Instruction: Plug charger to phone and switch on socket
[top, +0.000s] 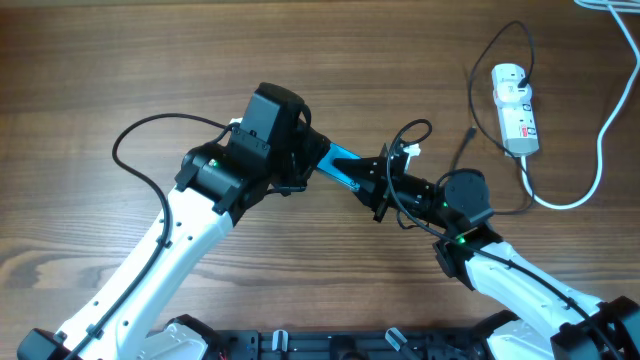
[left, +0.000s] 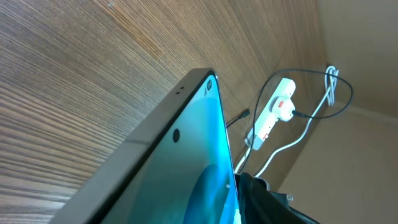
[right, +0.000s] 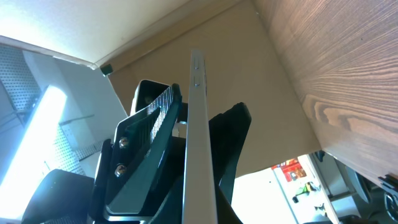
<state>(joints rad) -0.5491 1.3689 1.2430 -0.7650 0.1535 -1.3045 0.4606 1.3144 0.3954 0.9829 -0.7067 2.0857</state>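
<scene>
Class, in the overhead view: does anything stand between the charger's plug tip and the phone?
Yes. The right gripper, shut on the end of the phone facing the charger, sits with its wrist between that end and the plug tip lying on the table. Nothing else visible stands between them.

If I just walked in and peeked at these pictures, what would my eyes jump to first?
The phone with its bright turquoise screen, in the middle of the table, where the left arm and right arm meet; the right tool is pinching one end. Next, the white socket at the far right, with a thin black charger tip lying loose on the wood beside it.
</scene>
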